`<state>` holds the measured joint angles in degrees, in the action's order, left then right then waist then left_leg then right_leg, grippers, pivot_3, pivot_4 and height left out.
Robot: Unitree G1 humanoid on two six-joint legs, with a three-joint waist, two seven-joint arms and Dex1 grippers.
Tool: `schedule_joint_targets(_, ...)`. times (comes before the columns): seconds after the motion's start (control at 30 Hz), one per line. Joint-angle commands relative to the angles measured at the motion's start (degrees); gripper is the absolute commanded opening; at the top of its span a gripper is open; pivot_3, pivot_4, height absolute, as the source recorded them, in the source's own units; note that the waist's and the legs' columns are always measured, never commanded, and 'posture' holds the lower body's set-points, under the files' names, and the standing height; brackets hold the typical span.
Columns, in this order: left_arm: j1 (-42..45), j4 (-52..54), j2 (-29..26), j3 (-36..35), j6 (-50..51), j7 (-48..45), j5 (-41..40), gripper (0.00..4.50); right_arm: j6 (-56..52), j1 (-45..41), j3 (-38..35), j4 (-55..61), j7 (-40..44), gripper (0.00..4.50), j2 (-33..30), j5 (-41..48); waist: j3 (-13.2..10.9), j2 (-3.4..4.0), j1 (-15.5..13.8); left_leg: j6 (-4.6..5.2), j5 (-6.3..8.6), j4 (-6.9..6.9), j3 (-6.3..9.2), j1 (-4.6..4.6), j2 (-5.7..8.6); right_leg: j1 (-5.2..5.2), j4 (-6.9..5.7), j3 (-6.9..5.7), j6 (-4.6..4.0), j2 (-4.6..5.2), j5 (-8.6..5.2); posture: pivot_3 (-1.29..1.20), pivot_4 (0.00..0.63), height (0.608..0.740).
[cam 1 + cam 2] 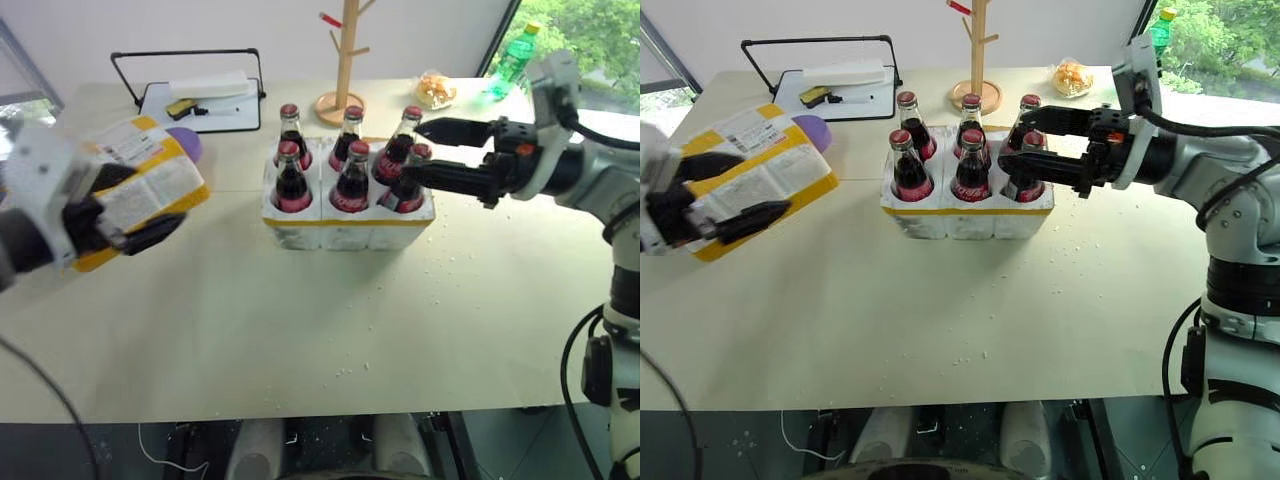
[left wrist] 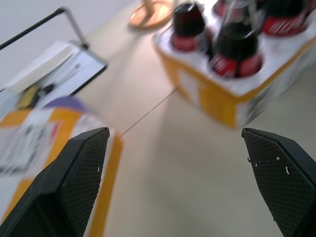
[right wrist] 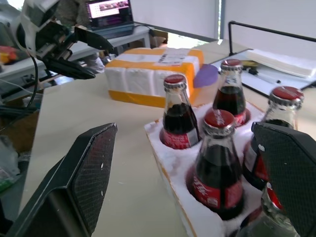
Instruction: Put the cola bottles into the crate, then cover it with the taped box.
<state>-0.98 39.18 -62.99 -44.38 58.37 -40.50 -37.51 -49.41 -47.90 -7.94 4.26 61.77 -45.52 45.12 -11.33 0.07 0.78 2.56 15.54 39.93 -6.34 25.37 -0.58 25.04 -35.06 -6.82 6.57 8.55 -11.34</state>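
Six cola bottles [image 1: 352, 180] with red caps stand upright in the wells of the white crate [image 1: 330, 232], mid-table. My right gripper [image 1: 410, 150] is open, level at the crate's right side by the necks of the two right-hand bottles, holding nothing. In the right wrist view the bottles [image 3: 217, 158] sit just beyond its spread fingers. The taped box [image 1: 155, 180], white with yellow bands and a label, lies tilted at the table's left. My left gripper [image 1: 764, 184] is open at the box's near end; the left wrist view shows the box [image 2: 44, 143] beside one finger and nothing between the fingers.
A wooden peg stand [image 1: 345, 60] stands just behind the crate. A black-framed tray with papers [image 1: 200, 100] is at the back left, a purple item [image 1: 188, 143] behind the box. A snack bag [image 1: 436, 90] and a green bottle [image 1: 512, 60] sit back right. White crumbs dot the table.
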Motion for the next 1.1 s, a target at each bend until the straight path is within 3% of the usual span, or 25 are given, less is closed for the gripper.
schedule_joint_targets(0.03, -10.27, 4.03, 1.43, -11.95, -4.47, -4.29, 10.32, 4.5, 2.66, -2.82, 0.21, -1.78, 3.18, 4.47, -0.14, -0.4, 0.0, 0.0, -0.09, -0.02, 0.01, -0.01, -0.01, 0.01, -0.02, 0.03, 0.0, 0.0, -0.01, -0.01, 0.0, 0.0, 0.15, 0.74)
schedule_joint_targets(0.23, -26.83, 4.2, 9.14, -19.43, -16.36, -8.36, 22.95, 4.5, 4.29, -4.75, 1.89, -4.9, 5.29, 4.47, 0.25, -2.5, 0.0, 0.0, -0.17, -0.2, 0.12, -0.07, -0.05, 0.07, -0.03, 0.19, 0.02, 0.01, -0.22, 0.05, -0.09, 0.0, 0.15, 0.74)
schedule_joint_targets(0.47, -33.57, -3.78, 11.57, -16.6, -29.19, -6.93, 34.58, 4.5, 2.95, -2.74, 1.59, -2.28, 5.16, 4.47, -0.74, -2.54, 0.01, -0.01, -0.19, -0.15, 0.17, -0.09, -0.07, 0.12, -0.06, 0.34, 0.01, 0.02, -0.31, 0.09, -0.1, 0.0, 0.15, 0.74)
schedule_joint_targets(0.8, -27.5, -30.26, 4.63, 0.66, -50.43, 6.72, 53.09, 4.5, 1.22, 1.17, -1.3, 3.5, 1.65, 4.47, -1.7, -0.91, 0.02, 0.0, -0.19, 0.2, 0.38, -0.18, -0.08, 0.12, -0.08, 0.51, 0.01, 0.01, -0.39, 0.15, -0.06, 0.0, 0.15, 0.74)
schedule_joint_targets(1.1, -8.63, -59.91, -2.12, 20.52, -64.7, 21.26, 61.97, 4.5, -2.02, 5.07, -6.59, 9.39, -0.63, 4.47, -5.45, 3.29, 0.06, -0.08, -0.14, 0.15, 0.36, -0.45, -0.34, 0.2, -0.07, 0.95, -0.03, 0.0, -0.28, 0.31, 0.12, 0.0, 0.15, 0.74)
